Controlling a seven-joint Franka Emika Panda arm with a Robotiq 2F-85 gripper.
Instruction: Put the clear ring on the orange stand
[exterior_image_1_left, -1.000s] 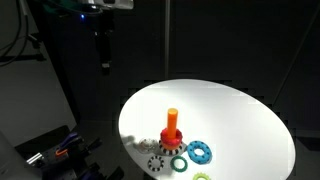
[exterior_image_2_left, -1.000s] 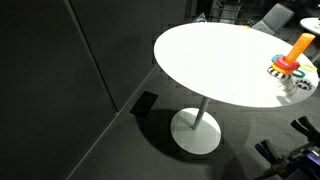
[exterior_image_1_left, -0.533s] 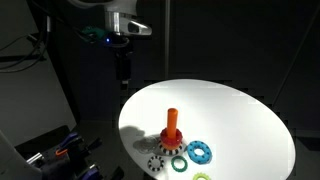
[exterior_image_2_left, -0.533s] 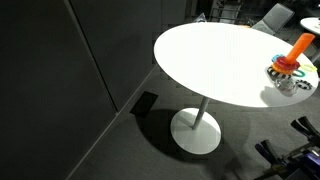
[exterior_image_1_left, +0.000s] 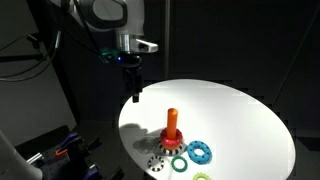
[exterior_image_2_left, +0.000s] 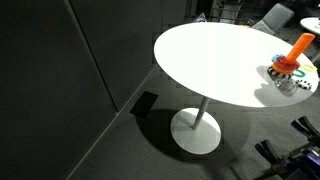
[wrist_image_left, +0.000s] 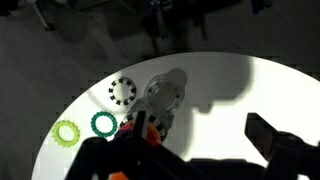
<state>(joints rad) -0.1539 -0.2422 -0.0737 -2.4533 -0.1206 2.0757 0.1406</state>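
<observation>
The tool (exterior_image_1_left: 135, 93) hangs upper left of centre (exterior view 1) over the bench's (exterior_image_1_left: 235, 105) edge, jaws spread wide and empty (wrist view). The clear ring (wrist_image_left: 163, 93) lies flat mid-frame, near the stand (exterior_image_1_left: 172, 122).

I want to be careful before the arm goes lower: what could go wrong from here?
1. The clear ring lies close to the orange stand and the white ring with dark holes; the gripper may bump them or take the wrong ring.
2. The ring is see-through on the white table, so its edge is easy to misjudge.
</observation>
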